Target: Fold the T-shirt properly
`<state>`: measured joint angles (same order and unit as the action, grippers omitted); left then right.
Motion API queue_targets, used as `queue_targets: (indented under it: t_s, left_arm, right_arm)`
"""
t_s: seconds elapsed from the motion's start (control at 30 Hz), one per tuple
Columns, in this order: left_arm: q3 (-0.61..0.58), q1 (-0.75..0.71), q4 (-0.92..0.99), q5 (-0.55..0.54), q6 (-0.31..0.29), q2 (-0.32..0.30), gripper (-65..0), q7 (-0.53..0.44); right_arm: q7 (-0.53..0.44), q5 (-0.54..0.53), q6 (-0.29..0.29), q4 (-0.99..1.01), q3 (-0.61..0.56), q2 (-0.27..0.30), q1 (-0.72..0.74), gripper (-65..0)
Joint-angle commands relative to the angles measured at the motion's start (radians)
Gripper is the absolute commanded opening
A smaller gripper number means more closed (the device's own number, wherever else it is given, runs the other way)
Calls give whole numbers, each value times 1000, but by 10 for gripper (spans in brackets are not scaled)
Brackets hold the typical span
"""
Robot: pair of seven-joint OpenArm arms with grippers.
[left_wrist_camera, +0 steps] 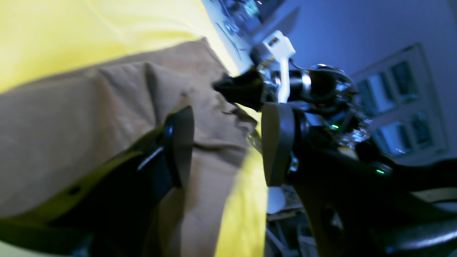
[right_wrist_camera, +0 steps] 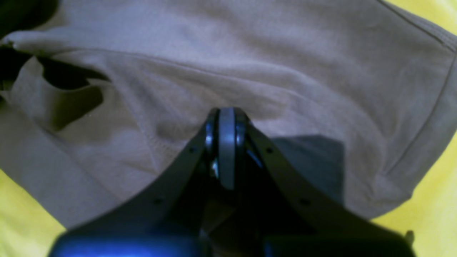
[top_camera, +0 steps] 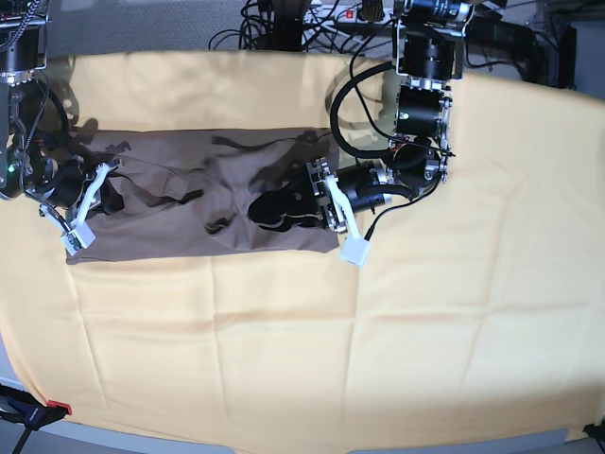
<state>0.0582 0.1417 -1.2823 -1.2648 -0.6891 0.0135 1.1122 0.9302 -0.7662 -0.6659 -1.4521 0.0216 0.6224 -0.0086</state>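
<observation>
The taupe T-shirt lies as a long band on the yellow cloth, rumpled in the middle. My left gripper hovers well above the band's right part; in the left wrist view it stands open, with the T-shirt lying beyond its fingers and nothing held. My right gripper is at the band's left end. In the right wrist view it is shut, its tips in the T-shirt, with creases running to them. It also shows far off as a black gripper.
The yellow cloth covers the whole table. Cables and equipment crowd the back edge. The left arm's column rises at the back right. A red clamp sits at the front left corner.
</observation>
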Motion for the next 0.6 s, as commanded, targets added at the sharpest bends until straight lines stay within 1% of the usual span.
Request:
queue_targets:
  t_s: [0.0,0.03,0.07,0.1,0.17,0.3,0.37,0.43,0.47,0.53,0.57]
  left_arm:
    - [2,20,-17,-37,-9,9,-327,0]
    - [2,19,-17,-37,-9,9,-338,3]
    - [3,19,-17,-32,-9,9,-378,3]
    - [3,20,-17,-23,-9,8,-451,3]
    - [3,19,-17,-1,-9,8,-650,3]
    - [3,19,-17,97,-9,8,-650,-6]
    - [3,19,-17,133,-9,8,-650,-6]
    - [3,19,-17,138,-9,8,-650,-6]
    - [3,20,-18,132,-9,6,-650,-6]
    - [4,23,-18,94,-9,-16,-650,-6]
    - [4,25,-18,71,-9,-29,-650,-6]
  right_arm:
    - [8,12,0,-1,-2,10,6,-650]
    - [8,12,1,-1,-2,10,7,-650]
    - [9,12,1,-1,-2,10,8,-645]
    - [8,12,1,-1,-2,10,9,-612]
    - [9,12,3,-1,-2,10,16,-552]
    - [24,3,3,-1,-2,10,70,-441]
    - [23,-26,2,-1,7,10,110,-399]
    - [23,-79,-29,-1,34,10,146,-391]
    - [23,-98,-32,-1,54,10,161,-391]
    - [24,-105,-32,-1,106,10,185,-390]
    - [24,-105,-29,-1,138,10,189,-375]
